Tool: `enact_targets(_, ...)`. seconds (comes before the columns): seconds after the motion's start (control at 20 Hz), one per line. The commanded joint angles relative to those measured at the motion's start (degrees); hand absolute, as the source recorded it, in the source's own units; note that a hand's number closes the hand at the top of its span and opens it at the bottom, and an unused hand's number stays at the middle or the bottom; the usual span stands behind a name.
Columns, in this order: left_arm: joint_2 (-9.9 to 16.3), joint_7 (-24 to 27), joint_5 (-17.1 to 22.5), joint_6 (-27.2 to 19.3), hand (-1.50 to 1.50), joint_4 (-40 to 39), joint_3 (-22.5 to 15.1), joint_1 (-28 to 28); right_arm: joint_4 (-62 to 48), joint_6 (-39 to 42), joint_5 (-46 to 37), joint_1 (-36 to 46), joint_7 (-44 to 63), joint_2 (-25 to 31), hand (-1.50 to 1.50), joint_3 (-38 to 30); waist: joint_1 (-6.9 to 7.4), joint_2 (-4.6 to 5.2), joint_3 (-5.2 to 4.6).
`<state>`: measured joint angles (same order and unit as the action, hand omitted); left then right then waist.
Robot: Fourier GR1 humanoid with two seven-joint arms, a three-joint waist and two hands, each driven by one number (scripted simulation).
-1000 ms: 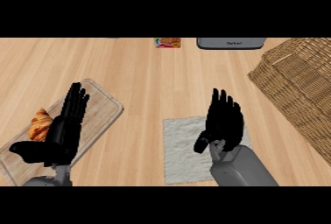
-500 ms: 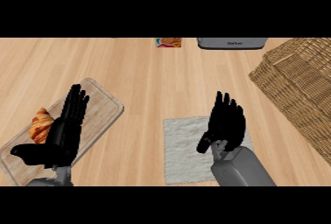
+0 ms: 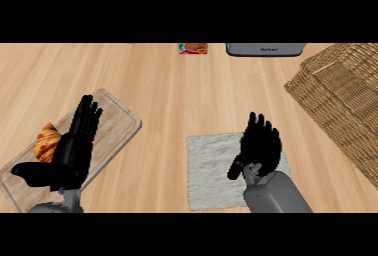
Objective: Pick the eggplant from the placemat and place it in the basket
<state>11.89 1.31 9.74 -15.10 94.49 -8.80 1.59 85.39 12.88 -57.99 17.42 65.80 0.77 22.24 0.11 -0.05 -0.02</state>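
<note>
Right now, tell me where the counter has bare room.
Bare wood spans the middle, between the tray and the basket, above the placemat. The tray holds a croissant under the left hand; the right hand covers the placemat.

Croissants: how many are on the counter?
1. The croissant lies on the tray at the left, beside the left hand. That hand may hide more.

Basket (image 3: 341,95) brown weave — placemat (image 3: 214,170) white.
</note>
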Motion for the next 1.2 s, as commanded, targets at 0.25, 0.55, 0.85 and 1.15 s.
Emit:
enact_targets(0.25, 0.42, 0.51, 1.12, 3.14, 0.00, 1.83, 1.32, -2.96, -3.40, -1.92, 1.75, 0.03, 8.99, -0.73, -1.50, 1.32, 0.37, 0.04, 0.00)
enact_targets(0.55, -1.02, 0.58, -1.54, 1.33, 0.00, 5.85, 0.14, -6.60, -0.13, 0.09, -0.55, -3.15, 7.59, -0.74, -1.50, 0.30, 0.15, -0.12, 0.00)
enact_targets(0.85, -4.48, -1.10, -4.58, -0.92, 0.00, 0.81, -0.51, 0.05, -11.97, -3.68, 1.76, 4.94, 3.98, -0.74, -1.50, -3.77, 0.29, 0.12, 0.02)
enact_targets(1.15, -4.64, 2.95, -4.40, 2.09, 0.00, 2.16, -0.22, -5.46, -13.66, -8.25, 2.27, 0.30, 2.50, -0.75, 1.50, -0.29, 0.41, 0.07, 0.02)
